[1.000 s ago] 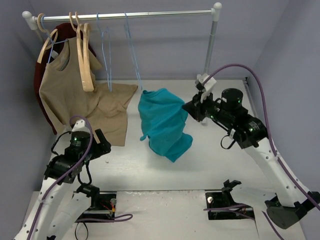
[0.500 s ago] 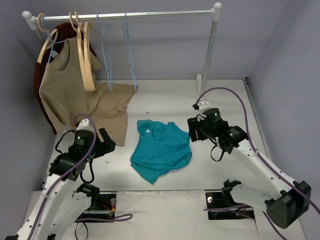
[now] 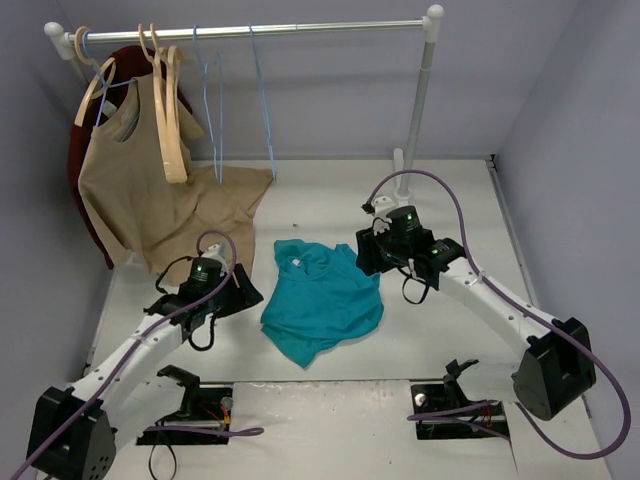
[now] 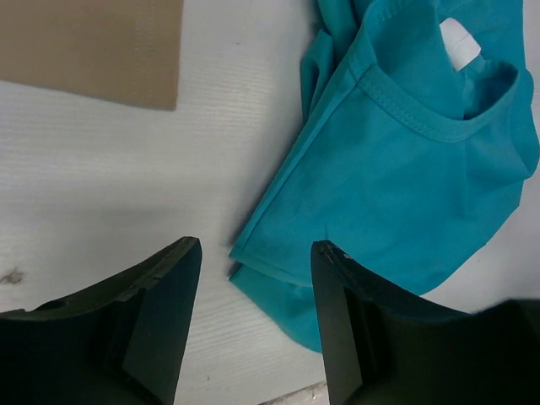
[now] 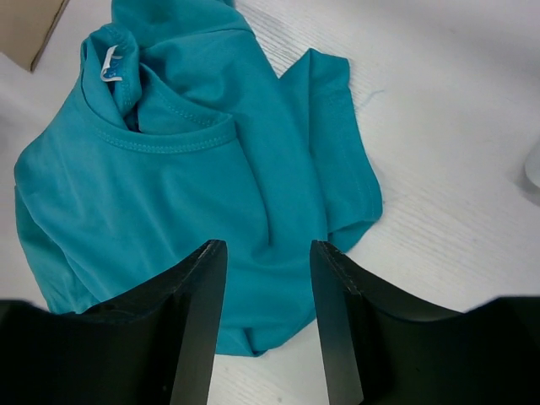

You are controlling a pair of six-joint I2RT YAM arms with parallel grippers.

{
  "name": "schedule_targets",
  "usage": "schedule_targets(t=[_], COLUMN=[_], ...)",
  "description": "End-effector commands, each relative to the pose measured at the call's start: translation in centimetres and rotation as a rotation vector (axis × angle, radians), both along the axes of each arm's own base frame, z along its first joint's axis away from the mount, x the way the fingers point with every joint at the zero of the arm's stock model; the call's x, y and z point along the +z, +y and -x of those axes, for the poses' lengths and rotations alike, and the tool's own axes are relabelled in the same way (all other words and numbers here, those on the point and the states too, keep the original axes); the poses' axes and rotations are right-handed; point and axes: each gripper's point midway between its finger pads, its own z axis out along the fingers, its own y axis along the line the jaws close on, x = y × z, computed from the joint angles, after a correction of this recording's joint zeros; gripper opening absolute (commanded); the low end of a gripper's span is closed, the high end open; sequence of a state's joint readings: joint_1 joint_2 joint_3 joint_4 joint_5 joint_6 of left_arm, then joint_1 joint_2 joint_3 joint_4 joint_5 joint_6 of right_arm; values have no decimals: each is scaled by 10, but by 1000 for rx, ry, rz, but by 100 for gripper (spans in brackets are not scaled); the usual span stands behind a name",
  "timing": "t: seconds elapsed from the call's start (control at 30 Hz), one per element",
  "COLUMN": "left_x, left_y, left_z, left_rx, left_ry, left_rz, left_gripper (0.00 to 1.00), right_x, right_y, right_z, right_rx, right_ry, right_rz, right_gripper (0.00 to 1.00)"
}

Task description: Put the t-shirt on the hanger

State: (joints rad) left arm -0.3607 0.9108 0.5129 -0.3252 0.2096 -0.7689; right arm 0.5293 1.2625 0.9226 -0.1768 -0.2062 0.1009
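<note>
The teal t-shirt (image 3: 322,300) lies crumpled on the white table, collar and label toward the back. My left gripper (image 3: 248,297) stands open at its left edge; in the left wrist view the t-shirt's (image 4: 405,152) hem corner lies below the gap of the gripper (image 4: 253,249). My right gripper (image 3: 366,256) is open at the shirt's right side; the right wrist view looks down on the t-shirt (image 5: 169,186) between the spread fingers (image 5: 198,321). Neither grips cloth. Thin light-blue wire hangers (image 3: 210,110) hang on the rail at the back.
A metal rail (image 3: 300,30) on a white post (image 3: 420,100) spans the back. On its left hang wooden hangers (image 3: 172,120) and a tan sleeveless top (image 3: 130,180); a tan cloth (image 3: 225,215) lies on the table below. Grey walls close both sides.
A second ago the right gripper held the t-shirt up in the air; it let go and the shirt dropped flat. The left arm has since moved in toward the shirt's side; the right arm has mostly come down.
</note>
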Motion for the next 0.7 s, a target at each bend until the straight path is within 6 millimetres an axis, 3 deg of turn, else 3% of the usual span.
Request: schedule_targets(t=[0.0, 0.13, 0.43, 0.53, 0.67], left_x=[24, 17, -27, -25, -15], left_y=[-28, -39, -60, -70, -81], left_z=[-34, -47, -54, -55, -50], left_rx=[-28, -79, -194, -220, -262], left_ry=[-153, -182, -73, -77, -88], left_rz=[111, 117, 131, 189, 257], left_gripper=[54, 54, 54, 53, 39], right_x=[34, 30, 24, 21, 20], right_y=[25, 35, 50, 53, 61], right_z=[-25, -30, -39, -44, -54], right_rx=[80, 129, 177, 176, 189], right_ry=[-105, -89, -69, -68, -67], right_rz=[-80, -82, -108, -115, -125], right_gripper=[44, 43, 43, 43, 43])
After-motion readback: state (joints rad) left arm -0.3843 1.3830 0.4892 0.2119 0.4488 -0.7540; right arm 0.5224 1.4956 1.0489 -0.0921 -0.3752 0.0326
